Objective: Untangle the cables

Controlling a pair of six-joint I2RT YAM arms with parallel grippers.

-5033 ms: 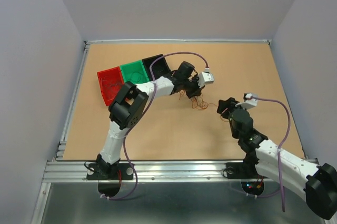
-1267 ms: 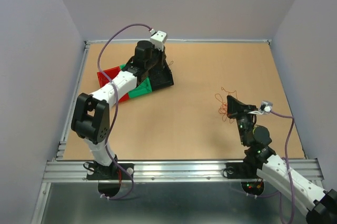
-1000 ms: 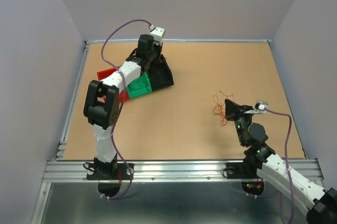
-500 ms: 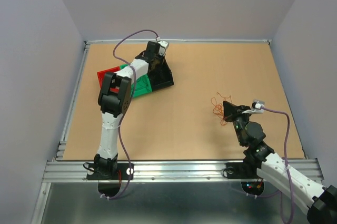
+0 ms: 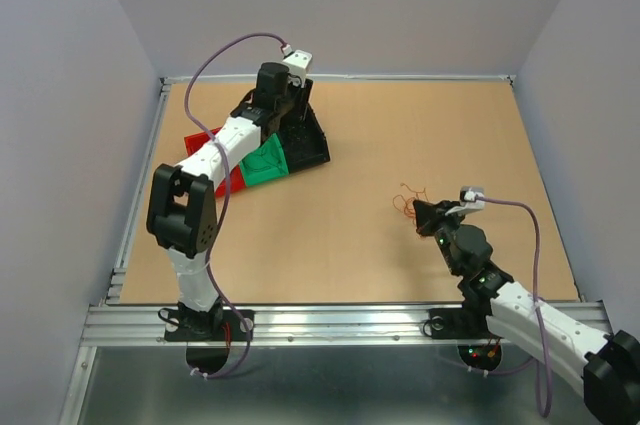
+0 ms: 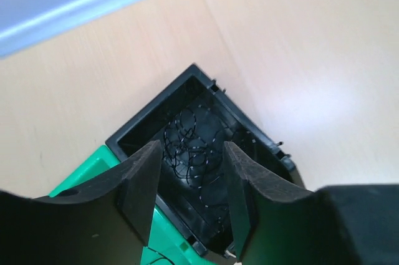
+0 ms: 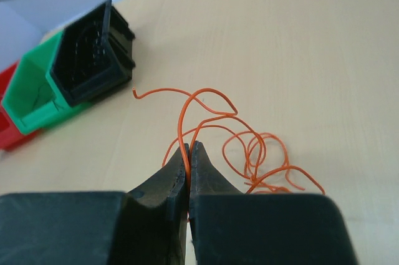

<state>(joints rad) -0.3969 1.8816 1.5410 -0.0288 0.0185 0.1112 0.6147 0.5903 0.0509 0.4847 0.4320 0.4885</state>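
A tan wooden table (image 5: 420, 125) fills the middle. Plain lilac-grey walls close it in: the back wall (image 5: 340, 5) at 12 o'clock, the left wall (image 5: 60, 145) at 9, the right wall (image 5: 590, 95) at 3. A white strip (image 5: 400, 76) edges the table at 12 o'clock. An aluminium rail (image 5: 340, 320) runs at 6 o'clock, with a grey metal sheet (image 5: 350, 385) below it. The light is soft and even.

Pinches orange cable (image 7: 269, 176) in right gripper (image 7: 189, 148), jaws pressed together, loops hanging above table (image 7: 312, 40) ahead. Shows black bin (image 7: 93, 59), green bin (image 7: 31, 90), red bin (image 7: 5, 129) abreast, upper left.
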